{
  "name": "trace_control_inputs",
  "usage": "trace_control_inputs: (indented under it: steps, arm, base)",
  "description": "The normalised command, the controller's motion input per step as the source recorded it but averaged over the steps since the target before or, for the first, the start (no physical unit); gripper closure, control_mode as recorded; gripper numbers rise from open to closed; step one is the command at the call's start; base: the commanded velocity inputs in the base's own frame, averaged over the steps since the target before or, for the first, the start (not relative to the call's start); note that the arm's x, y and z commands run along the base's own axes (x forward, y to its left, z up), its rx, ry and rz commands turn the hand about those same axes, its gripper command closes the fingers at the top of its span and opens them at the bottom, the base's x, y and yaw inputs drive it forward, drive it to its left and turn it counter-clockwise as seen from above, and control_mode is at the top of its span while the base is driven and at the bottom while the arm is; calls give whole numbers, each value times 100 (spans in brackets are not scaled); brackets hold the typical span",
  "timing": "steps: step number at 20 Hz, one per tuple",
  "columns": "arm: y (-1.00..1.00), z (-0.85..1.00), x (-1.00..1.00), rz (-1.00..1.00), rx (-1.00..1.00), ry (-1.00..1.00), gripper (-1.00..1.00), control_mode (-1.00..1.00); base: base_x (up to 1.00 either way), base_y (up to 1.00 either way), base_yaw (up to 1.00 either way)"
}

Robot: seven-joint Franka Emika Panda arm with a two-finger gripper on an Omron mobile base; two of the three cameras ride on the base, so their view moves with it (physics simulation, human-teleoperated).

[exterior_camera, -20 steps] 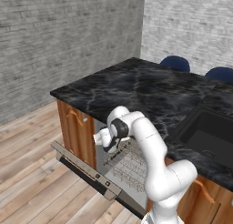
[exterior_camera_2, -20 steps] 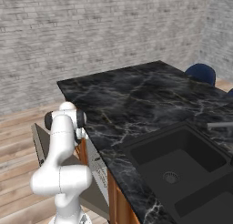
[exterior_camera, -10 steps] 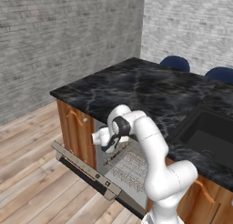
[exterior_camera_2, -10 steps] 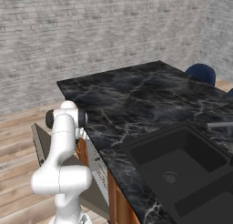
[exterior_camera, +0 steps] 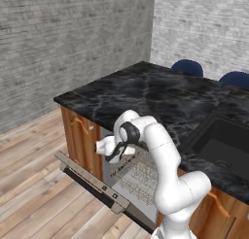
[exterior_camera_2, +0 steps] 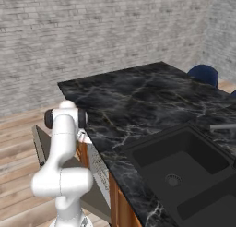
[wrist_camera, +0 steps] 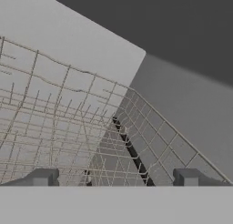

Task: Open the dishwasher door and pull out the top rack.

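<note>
The dishwasher door (exterior_camera: 90, 177) hangs open, tilted partway down over the wooden floor, and from the other side it shows as a grey panel (exterior_camera_2: 40, 146). In the dishwasher's opening sits the top rack (exterior_camera: 138, 172), a silver wire grid with upright tines. My gripper (exterior_camera: 116, 154) is at the front of that opening, just above the rack's front part. Close up, the rack's grid (wrist_camera: 68, 123) lies right before my gripper (wrist_camera: 114, 177). The fingertips (wrist_camera: 43, 176) stand wide apart with nothing between them, so the gripper is open.
A black marble counter (exterior_camera: 155, 94) tops the dishwasher, with a black sink basin (exterior_camera_2: 179, 168) to the right. An orange-brown cabinet door (exterior_camera: 78, 136) stands left of the dishwasher. Two blue chairs (exterior_camera: 187, 67) are behind the counter. A wooden floor (exterior_camera: 34, 184) spreads to the left.
The hand has shifted slightly outward and down at the front of the dishwasher's opening. The gripper stays open, and the door and rack have not moved.
</note>
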Motion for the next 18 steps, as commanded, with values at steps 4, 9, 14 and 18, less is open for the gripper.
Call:
trace_control_inputs:
  steps: [4,9,14,18]
  arm:
    - [55,-50,-100,0,0,-3,-100,-100]
    - [40,-24,-93,0,5,-2,-100,-100]
    - [20,-1,-68,0,15,0,-100,-100]
    - [14,0,-60,0,25,0,-100,-100]
  base:
    - [0,0,0]
    - [0,0,0]
    - [0,0,0]
    - [0,0,0]
